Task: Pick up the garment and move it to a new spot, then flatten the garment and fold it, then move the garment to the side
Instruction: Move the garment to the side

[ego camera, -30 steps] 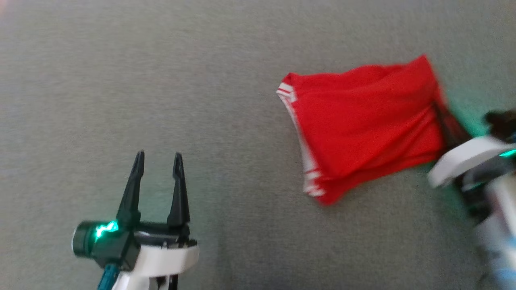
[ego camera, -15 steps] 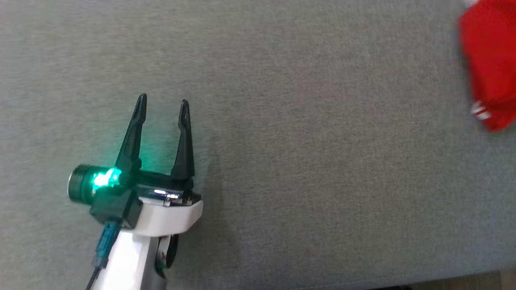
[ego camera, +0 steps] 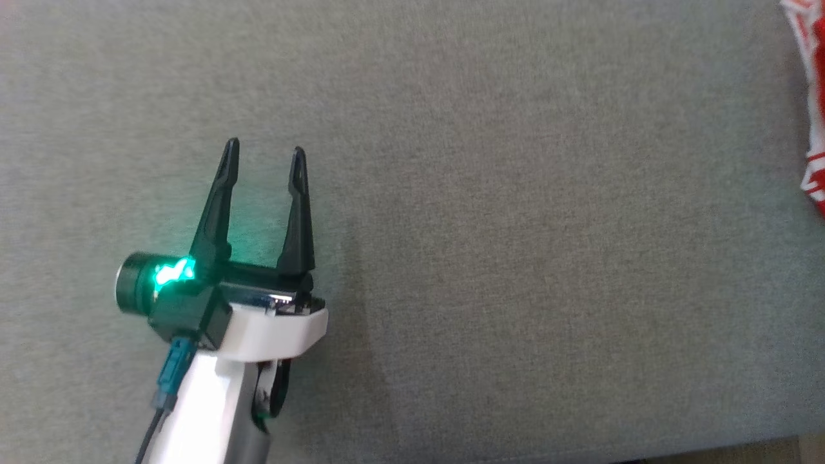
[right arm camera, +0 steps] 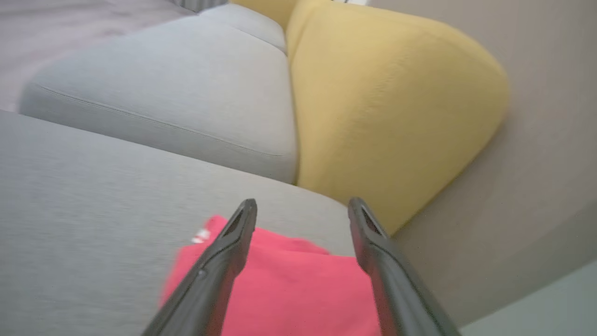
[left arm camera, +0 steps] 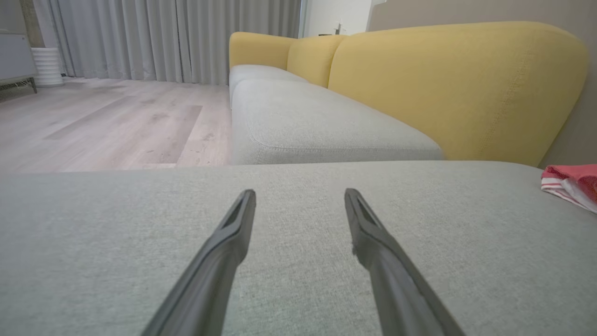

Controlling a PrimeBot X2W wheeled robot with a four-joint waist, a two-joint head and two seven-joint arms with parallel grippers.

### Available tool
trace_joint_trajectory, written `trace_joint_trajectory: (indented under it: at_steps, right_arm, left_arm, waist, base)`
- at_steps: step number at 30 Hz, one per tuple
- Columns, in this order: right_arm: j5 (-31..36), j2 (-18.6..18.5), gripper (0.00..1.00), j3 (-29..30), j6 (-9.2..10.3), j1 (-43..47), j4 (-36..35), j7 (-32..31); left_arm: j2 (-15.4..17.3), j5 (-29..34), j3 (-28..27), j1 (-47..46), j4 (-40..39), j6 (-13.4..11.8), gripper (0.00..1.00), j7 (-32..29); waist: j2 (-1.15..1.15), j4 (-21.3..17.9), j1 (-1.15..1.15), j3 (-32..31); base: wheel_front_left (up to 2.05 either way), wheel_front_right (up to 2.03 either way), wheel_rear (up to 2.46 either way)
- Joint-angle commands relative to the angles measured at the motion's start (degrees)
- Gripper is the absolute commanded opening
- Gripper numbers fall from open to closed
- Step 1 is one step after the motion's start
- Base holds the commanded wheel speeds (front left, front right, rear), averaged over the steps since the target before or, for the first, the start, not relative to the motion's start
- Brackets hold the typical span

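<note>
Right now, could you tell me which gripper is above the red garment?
The right gripper, fingers spread over the red garment; the left gripper hangs above bare grey cushion.

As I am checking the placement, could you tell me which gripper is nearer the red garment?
Right. The right gripper hangs open directly over the red garment; the left gripper is open far to the garment's left, across the grey seat cushion.
</note>
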State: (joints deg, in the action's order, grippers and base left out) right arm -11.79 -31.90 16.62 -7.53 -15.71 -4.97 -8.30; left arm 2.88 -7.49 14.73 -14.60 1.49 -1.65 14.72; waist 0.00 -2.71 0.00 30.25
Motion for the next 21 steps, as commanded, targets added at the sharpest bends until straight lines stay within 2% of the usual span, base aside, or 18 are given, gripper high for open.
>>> trace_joint_trajectory:
  at_steps: [1,7,11,12,17,21]
  right_arm:
    - [0.4,-0.1,1.0,-1.4,0.04,0.8,-1.7,1.3]
    - [0.0,12.7,1.0,-14.3,0.04,0.4,6.8,13.5]
    - [-0.1,20.1,1.0,-19.7,0.04,1.0,14.2,21.9]
    - [-0.5,23.2,1.0,-21.3,0.04,2.1,15.6,23.1]
    - [1.3,27.1,1.0,-21.6,0.04,8.3,9.3,23.3]
    - [1.0,28.5,1.0,-21.0,0.04,14.5,8.6,23.3]
  left_arm:
    - [0.0,-0.3,-1.7,1.3,-1.5,-0.4,1.0,0.3]
    - [0.0,-1.0,-2.7,5.3,-0.5,-1.1,1.0,0.3]
    - [0.0,-1.5,-3.6,9.0,0.3,-2.5,1.0,0.3]
    - [0.0,-2.0,-4.1,10.7,0.5,-3.3,1.0,0.3]
    - [0.0,-3.1,-4.9,15.0,-0.5,-5.9,1.0,0.3]
    - [0.0,-3.6,-5.3,18.4,-1.2,-7.4,1.0,0.3]
  waist:
    - [0.0,1.0,0.0,-3.0]
    - [0.0,2.3,0.0,-10.3]
    - [0.0,3.2,0.0,-15.4]
    - [0.0,3.6,0.0,-17.7]
    - [0.0,4.7,0.0,-22.5]
    - [0.0,5.4,0.0,-25.6]
  base:
    - [0.0,0.0,0.0]
    - [0.0,0.0,0.0]
    - [0.0,0.0,0.0]
    - [0.0,0.0,0.0]
    - [0.0,0.0,0.0]
    - [0.0,0.0,0.0]
